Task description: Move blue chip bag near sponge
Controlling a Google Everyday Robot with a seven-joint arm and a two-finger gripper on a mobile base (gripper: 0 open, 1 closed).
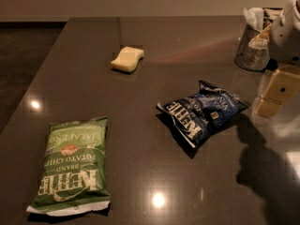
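The blue chip bag point(202, 114) lies flat on the dark table, right of centre, its printed side up. The sponge point(127, 59), a small pale cream block with a pinched waist, lies further back and to the left, well apart from the bag. My gripper point(275, 95) hangs at the right edge of the view, just right of the blue bag and above the table. It holds nothing that I can see.
A green chip bag point(71, 165) lies at the front left. A clear glass container point(253, 43) with white paper in it stands at the back right. The table's left edge point(35, 78) runs diagonally; floor lies beyond it.
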